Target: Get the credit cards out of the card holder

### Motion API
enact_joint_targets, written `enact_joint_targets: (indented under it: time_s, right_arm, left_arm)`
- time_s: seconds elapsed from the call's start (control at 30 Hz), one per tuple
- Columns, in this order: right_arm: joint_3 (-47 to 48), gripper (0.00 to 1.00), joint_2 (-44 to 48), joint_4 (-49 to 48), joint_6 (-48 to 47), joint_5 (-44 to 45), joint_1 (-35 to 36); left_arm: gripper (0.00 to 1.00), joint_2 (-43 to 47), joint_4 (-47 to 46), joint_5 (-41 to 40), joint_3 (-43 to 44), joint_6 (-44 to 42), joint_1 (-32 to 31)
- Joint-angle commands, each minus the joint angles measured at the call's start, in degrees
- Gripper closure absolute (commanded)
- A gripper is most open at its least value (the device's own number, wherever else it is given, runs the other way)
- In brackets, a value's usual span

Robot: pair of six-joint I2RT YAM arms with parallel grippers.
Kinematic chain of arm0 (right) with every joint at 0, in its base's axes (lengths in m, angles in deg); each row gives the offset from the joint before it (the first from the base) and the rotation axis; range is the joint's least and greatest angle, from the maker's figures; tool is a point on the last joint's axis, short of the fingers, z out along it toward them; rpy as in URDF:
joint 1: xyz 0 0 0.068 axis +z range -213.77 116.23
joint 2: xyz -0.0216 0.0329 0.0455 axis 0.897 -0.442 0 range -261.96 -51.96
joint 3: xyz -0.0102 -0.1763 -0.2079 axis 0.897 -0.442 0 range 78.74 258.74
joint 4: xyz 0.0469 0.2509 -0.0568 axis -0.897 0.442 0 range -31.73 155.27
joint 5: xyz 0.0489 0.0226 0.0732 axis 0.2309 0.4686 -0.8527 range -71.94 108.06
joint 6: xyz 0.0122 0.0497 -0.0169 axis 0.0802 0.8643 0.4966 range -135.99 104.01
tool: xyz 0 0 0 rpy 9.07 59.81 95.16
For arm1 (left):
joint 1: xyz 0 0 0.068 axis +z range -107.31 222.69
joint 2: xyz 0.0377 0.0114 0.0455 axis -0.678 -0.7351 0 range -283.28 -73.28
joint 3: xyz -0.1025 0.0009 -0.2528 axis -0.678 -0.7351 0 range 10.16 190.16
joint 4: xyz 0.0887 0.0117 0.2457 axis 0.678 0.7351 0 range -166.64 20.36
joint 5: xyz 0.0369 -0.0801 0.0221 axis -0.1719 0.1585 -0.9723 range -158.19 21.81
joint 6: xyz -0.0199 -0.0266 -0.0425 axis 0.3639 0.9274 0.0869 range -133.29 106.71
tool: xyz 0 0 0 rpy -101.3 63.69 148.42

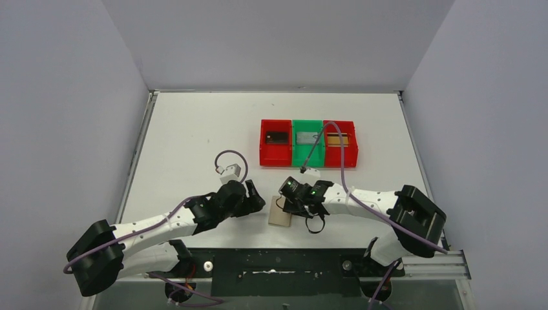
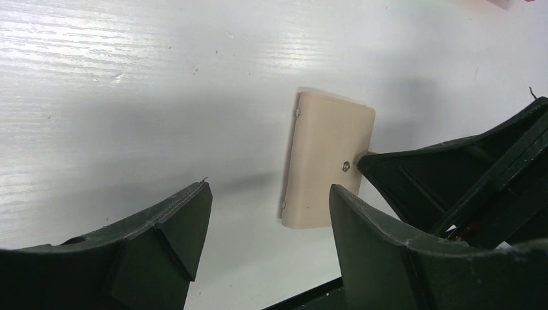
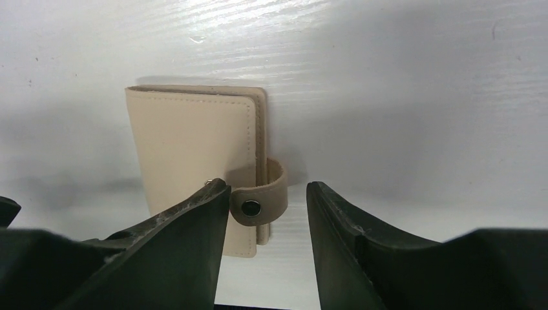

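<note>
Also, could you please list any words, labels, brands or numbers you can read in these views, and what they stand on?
No text can be read in any view.
card holder: plain beige, no brand; its snap is bare metal.
dark card, grey card and tan card in the trays: any print is too small to read.

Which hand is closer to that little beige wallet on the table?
The right. The right hand is down at the wallet, its fingers either side of the snap strap. The left hand sits off to the wallet's left, not touching it.
</note>
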Motion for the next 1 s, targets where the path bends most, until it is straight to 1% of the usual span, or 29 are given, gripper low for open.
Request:
enact_joint_targets:
  time_s: [0.0, 0.1, 0.17, 0.23, 0.3, 0.37, 0.4, 0.53, 0.6, 0.67, 0.73, 0.83, 0.97]
  right_arm:
    - [-0.72, 0.53, 3.58, 1.14, 1.96, 3.46, 0.16]
    - [-1.65, 0.57, 4.5, 1.0, 2.38, 3.61, -0.06]
    - [-2.34, 0.64, 5.25, 0.55, 2.46, 3.54, -0.2]
    - [-3.24, 0.66, 5.98, -0.12, 2.79, 3.25, -0.48]
    - [-4.26, 0.72, 6.68, -1.24, 2.8, 2.52, -0.73]
    - [-5.08, 0.73, 6.96, -2.53, 2.77, 1.81, -1.07]
    - [-5.46, 0.75, 7.06, -3.11, 2.56, 1.43, -1.31]
    - [-6.03, 0.77, 7.28, -5.03, 1.32, 1.09, -2.07]
    - [-5.75, 0.8, 7.65, -4.92, 0.46, 2.08, -2.31]
    - [-5.82, 0.77, 8.09, -4.85, -0.27, 2.63, -2.88]
    - [-6.4, 0.76, 8.5, -5.41, -0.92, 2.32, -3.65]
    - [-7.9, 0.86, 9.79, -7.89, -2.06, 0.66, -4.5]
    - [-9.16, 0.81, 10.93, -9.05, -2.03, -0.31, -4.51]
  left_arm:
    - [0.33, 0.64, -0.54, -0.77, 0.59, 0.37, 0.35]
    - [0.33, 0.6, -0.45, -0.66, 0.68, 0.29, 0.3]
    - [0.33, 0.6, -0.44, -0.58, 0.68, 0.28, 0.3]
    - [0.33, 0.48, -0.45, -0.44, 0.77, 0.28, 0.34]
    - [0.33, 0.28, -0.52, -0.24, 0.9, 0.27, 0.34]
    - [0.33, 0.02, -0.62, 0.06, 1.1, 0.09, 0.33]
    - [0.33, -0.12, -0.74, 0.27, 1.24, -0.09, 0.34]
    - [0.33, -0.81, -1.24, 1.27, 1.87, -1.13, 0.29]
    - [0.33, -1.09, -1.28, 1.55, 2.15, -1.42, 0.3]
    - [0.33, -1.36, -1.64, 2.07, 2.39, -1.48, 0.31]
    - [0.33, -1.7, -1.91, 2.44, 2.69, -1.54, 0.3]
    - [0.33, -2.35, -1.82, 2.76, 3.54, -2.18, 0.27]
    - [0.33, -3.36, -1.18, 3.02, 4.56, -3.08, 0.32]
